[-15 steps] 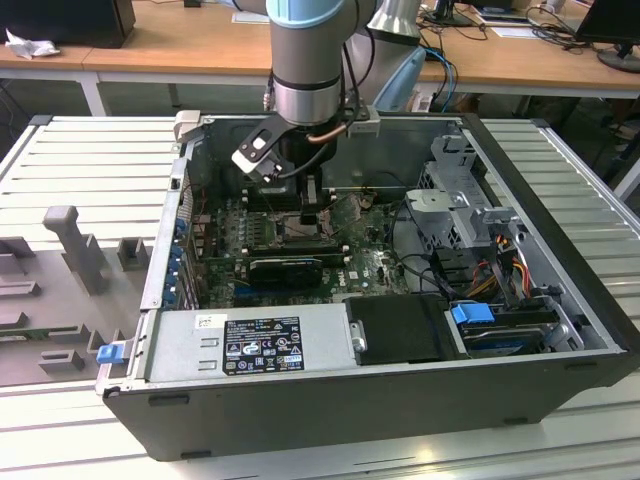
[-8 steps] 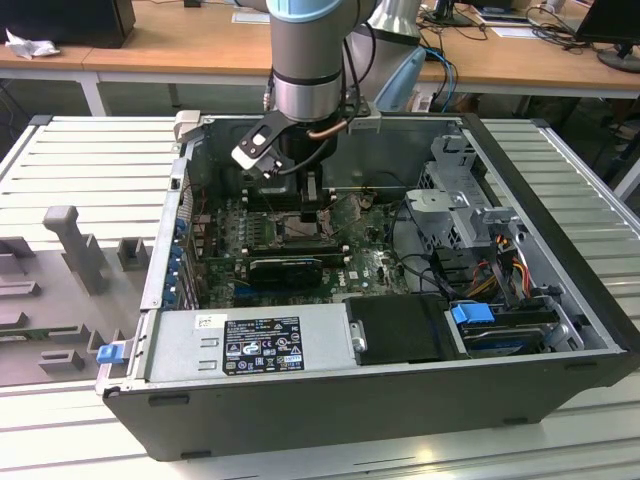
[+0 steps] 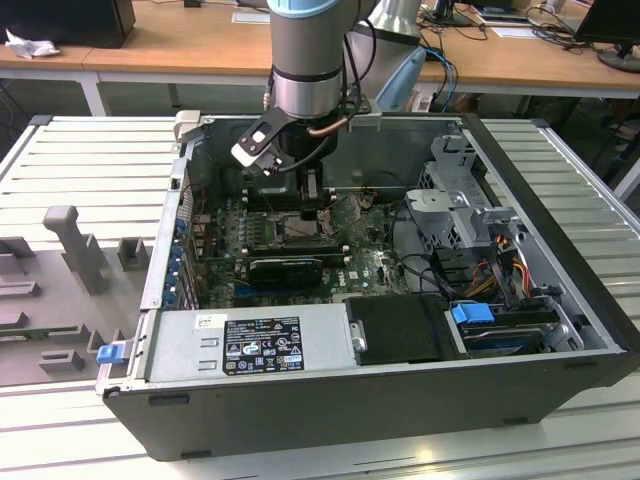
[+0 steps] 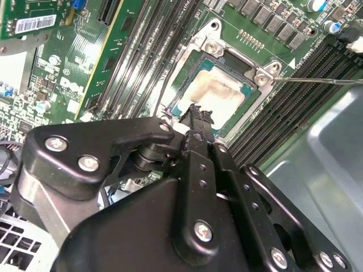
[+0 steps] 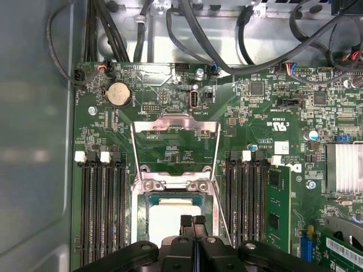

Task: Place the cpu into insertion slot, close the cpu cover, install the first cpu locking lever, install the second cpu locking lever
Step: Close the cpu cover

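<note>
The cpu (image 5: 167, 218) (image 4: 221, 93), pale silver with smeared paste on top, lies in the insertion slot (image 5: 139, 212) (image 4: 187, 79) on the green board. The cpu cover (image 5: 174, 120) stands flipped open, its silver frame lying back beyond the hinge. Thin wire levers (image 5: 220, 187) (image 4: 317, 80) stick out beside the socket, unlatched. My gripper (image 5: 193, 222) (image 4: 197, 113) hangs just over the cpu's near edge, its two black fingertips pressed together with nothing between them. In the exterior view the gripper (image 3: 311, 207) reaches down into the open computer case over the slot (image 3: 297, 228).
Black memory slots (image 5: 102, 209) (image 5: 247, 198) flank the socket on both sides. A black card (image 3: 285, 268) stands in front of the socket. Cables (image 5: 227, 51) run along the board's far edge. The power supply (image 3: 250, 340) and drive cage (image 3: 460, 200) crowd the case.
</note>
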You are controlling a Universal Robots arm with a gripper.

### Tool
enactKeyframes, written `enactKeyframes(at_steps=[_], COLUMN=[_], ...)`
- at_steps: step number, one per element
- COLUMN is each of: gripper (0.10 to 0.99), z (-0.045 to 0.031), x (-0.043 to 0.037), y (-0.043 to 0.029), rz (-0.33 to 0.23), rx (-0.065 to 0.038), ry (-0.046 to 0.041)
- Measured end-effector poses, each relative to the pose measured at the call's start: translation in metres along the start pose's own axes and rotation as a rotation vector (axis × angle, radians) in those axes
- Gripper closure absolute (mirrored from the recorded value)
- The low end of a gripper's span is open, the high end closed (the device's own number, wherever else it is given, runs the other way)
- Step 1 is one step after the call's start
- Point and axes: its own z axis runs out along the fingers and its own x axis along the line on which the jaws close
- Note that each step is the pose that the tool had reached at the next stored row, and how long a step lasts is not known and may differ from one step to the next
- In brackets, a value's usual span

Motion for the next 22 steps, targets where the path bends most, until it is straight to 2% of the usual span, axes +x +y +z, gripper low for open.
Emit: enactKeyframes(at_steps=[10,22], gripper=[0.98,0.98], z=[-0.0106,-0.0105], x=[-0.0002,-0.0004], y=[0.0006,0.0064], rz=[0.0,0.0], rx=[0.0,0.0], ry=[0.0,-0.0001])
